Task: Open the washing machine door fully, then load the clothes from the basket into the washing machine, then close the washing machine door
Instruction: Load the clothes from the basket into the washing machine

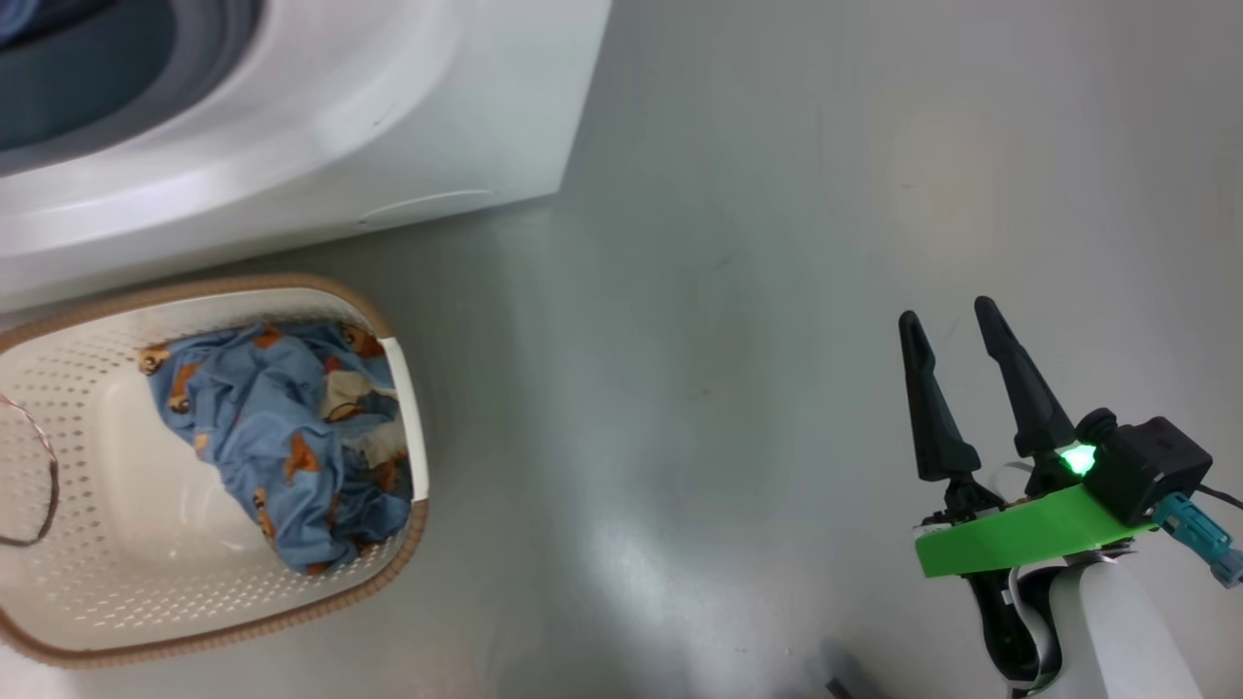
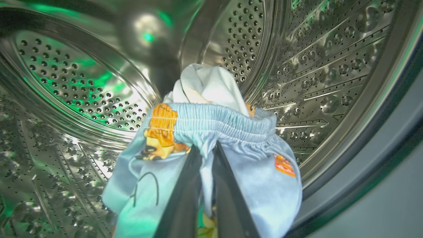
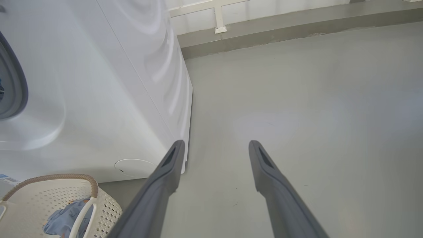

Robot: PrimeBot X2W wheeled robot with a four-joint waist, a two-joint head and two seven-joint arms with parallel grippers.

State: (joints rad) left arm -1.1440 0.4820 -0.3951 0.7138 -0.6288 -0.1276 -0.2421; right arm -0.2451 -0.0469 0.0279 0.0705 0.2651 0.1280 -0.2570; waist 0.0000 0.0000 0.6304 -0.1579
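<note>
Inside the steel drum of the washing machine [image 2: 314, 66], my left gripper [image 2: 208, 148] is shut on a piece of the clothes [image 2: 231, 132], light blue with orange bears and an elastic waistband. More of the clothes [image 1: 291, 427] lie in the cream basket [image 1: 78, 582] on the floor in front of the white washing machine [image 1: 388, 126]. My right gripper [image 1: 950, 316] stands open over bare floor to the right, holding nothing. In the right wrist view its fingers [image 3: 264, 165] point past the washing machine's [image 3: 99, 99] corner, with the basket [image 3: 49, 195] at lower left. The washing machine door is out of view.
Grey floor [image 1: 757, 291] stretches to the right of the machine and basket. A low wall base [image 3: 297, 23] runs along the far side. A thin cable [image 1: 44, 485] loops over the basket's left edge. A round low flap [image 3: 135, 167] sits at the machine's bottom corner.
</note>
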